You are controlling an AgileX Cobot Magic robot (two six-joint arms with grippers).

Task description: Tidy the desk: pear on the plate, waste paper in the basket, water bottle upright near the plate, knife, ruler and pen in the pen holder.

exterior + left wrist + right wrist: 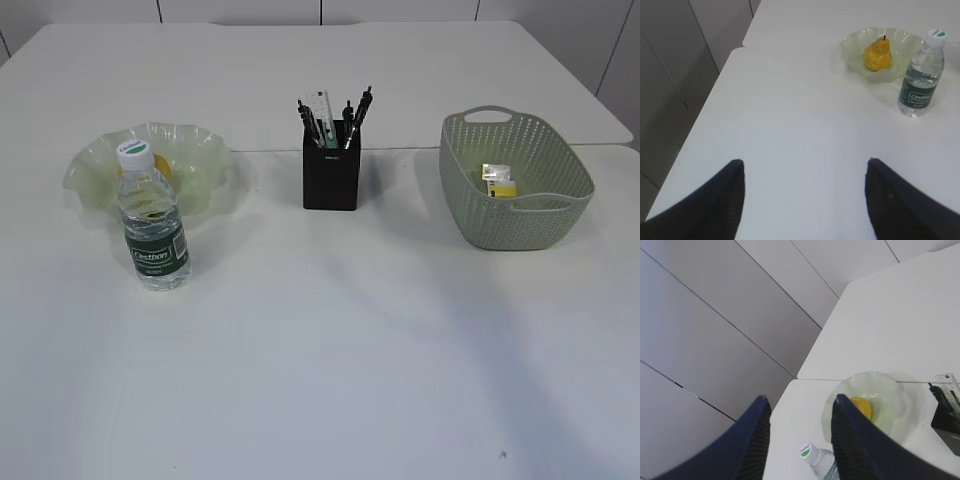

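On the white desk (350, 330) the yellow pear (877, 54) lies in the wavy green plate (205, 145). The water bottle (153, 220) stands upright just in front of the plate. The black pen holder (330, 178) holds the clear ruler (320, 108) and dark pens (360, 112); I cannot pick out the knife among them. The waste paper (498, 180) lies inside the green basket (515, 225). My left gripper (805, 162) is open over bare desk, well short of the plate. My right gripper (800, 397) is open and empty, high up and well short of the bottle.
The desk's left edge (715, 85) drops off to grey wall panels. A seam between two tabletops (420, 150) runs behind the plate, holder and basket. Neither arm shows in the exterior view.
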